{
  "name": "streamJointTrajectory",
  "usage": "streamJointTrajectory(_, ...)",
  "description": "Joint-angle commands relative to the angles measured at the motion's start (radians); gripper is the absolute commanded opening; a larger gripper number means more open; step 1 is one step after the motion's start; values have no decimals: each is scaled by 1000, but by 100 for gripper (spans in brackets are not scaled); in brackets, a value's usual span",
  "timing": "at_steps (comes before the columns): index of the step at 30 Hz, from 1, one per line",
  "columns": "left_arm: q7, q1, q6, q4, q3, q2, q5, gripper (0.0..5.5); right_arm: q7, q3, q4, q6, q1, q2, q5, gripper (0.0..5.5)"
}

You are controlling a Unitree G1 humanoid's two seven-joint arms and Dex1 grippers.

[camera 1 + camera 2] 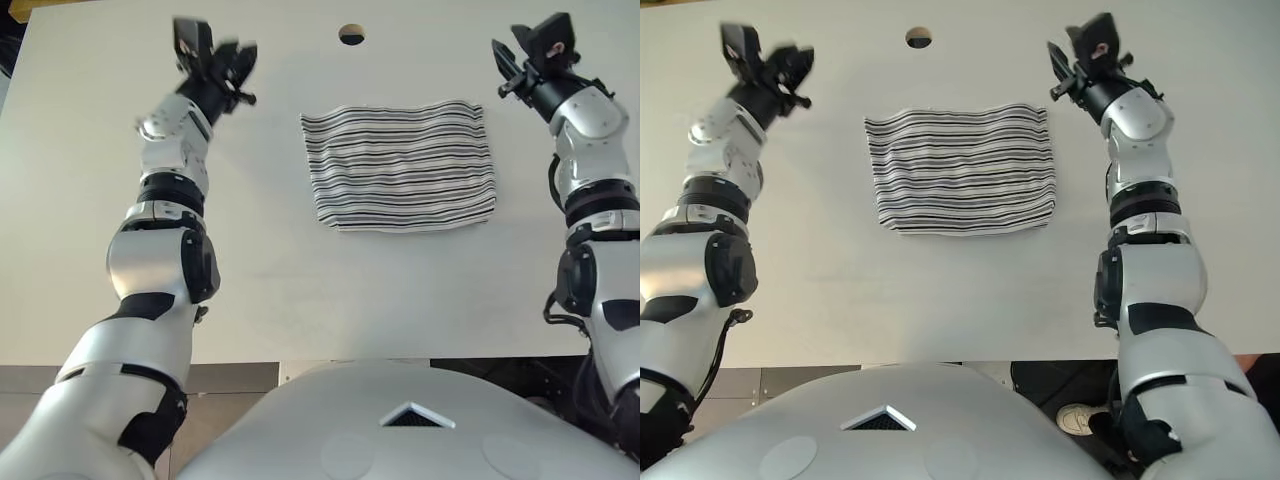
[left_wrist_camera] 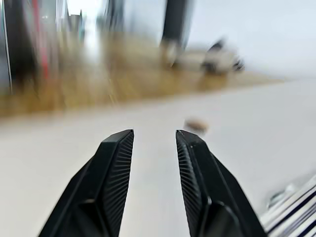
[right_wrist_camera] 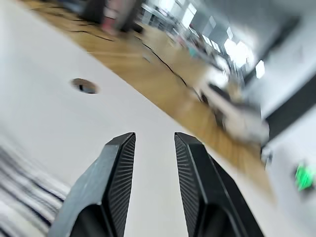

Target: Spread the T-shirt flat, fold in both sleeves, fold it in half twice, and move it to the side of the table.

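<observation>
The T-shirt point(image 1: 400, 165), black-and-white striped, lies folded into a compact rectangle on the white table point(image 1: 300, 290), slightly right of centre. My left gripper point(image 1: 240, 70) hovers over the far left part of the table, well to the left of the shirt. It is open, with nothing between its fingers point(image 2: 118, 163). My right gripper point(image 1: 1055, 72) hangs just beyond the shirt's far right corner, also open and holding nothing. An edge of the striped cloth point(image 2: 296, 207) shows beside the left fingers, and another point(image 3: 24, 197) below the right ones.
A round cable hole point(image 1: 351, 34) sits in the table just beyond the shirt. Bare tabletop stretches to the left, right and front of the shirt. The table's near edge point(image 1: 300, 362) runs in front of me.
</observation>
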Motion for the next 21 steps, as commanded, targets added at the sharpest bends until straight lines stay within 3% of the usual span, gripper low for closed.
streamJointTrajectory(1,-203,261,-206,-378,-215,-7,98,158,-48,126,-101,-95,88,-108,-200,145)
streamJointTrajectory(4,-346,426,-85,-623,-361,31,86,158,8,200,-158,-125,134,-155,-276,145)
streamJointTrajectory(8,-444,519,60,-781,-488,93,144,158,123,278,-233,-144,180,-195,-315,145)
streamJointTrajectory(12,-408,515,97,-717,-538,111,247,158,325,355,-326,-145,251,-257,-302,145)
streamJointTrajectory(16,-320,457,58,-582,-507,112,298,158,615,397,-597,-66,398,-342,-67,145)
streamJointTrajectory(21,-164,359,-41,-315,-477,140,376,158,695,432,-858,41,491,-326,60,145)
